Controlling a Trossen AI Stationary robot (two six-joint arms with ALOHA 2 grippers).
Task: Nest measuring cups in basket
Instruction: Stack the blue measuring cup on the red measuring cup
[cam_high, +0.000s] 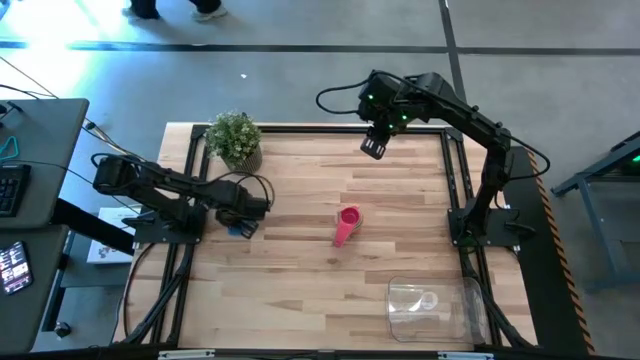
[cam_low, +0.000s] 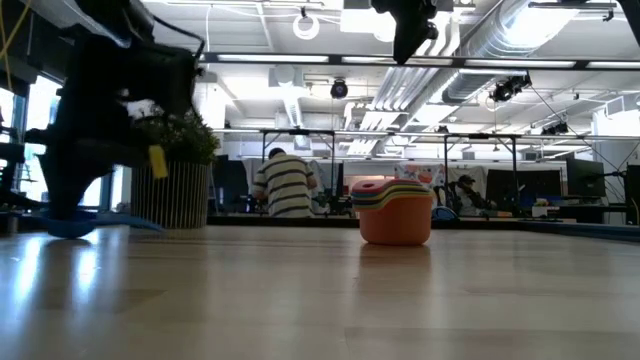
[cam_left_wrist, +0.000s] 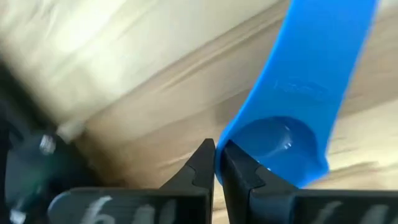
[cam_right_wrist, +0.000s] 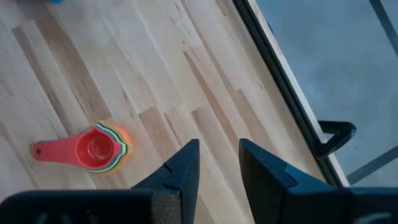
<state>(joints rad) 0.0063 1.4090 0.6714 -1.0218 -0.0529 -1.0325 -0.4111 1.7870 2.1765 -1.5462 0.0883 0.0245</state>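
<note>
A blue measuring cup (cam_left_wrist: 280, 140) lies on the wood at the table's left, its handle (cam_left_wrist: 323, 56) pointing away from my left gripper (cam_left_wrist: 216, 163). That gripper is shut at the bowl's rim. In the low view the blue cup (cam_low: 72, 226) sits on the table under the dark gripper. Near the table's middle, a nested stack of cups (cam_high: 347, 222) with a pink one on top stands on its base. The clear basket (cam_high: 435, 308) stands at the near right. My right gripper (cam_high: 373, 148) hangs open, high over the far side. My left gripper pinches the wall of the blue cup's bowl at its rim (cam_left_wrist: 225, 138), on the side away from the handle. One finger is over the inside of the bowl and one is outside. The fingers come from above, pointing down. The cup's bottom is on the table.
A potted plant (cam_high: 236, 138) stands at the far left corner, just beyond the left gripper. A black frame (cam_high: 452, 170) runs along the table's edges. Bare wood lies between the stack and the basket. People sit in the room behind.
</note>
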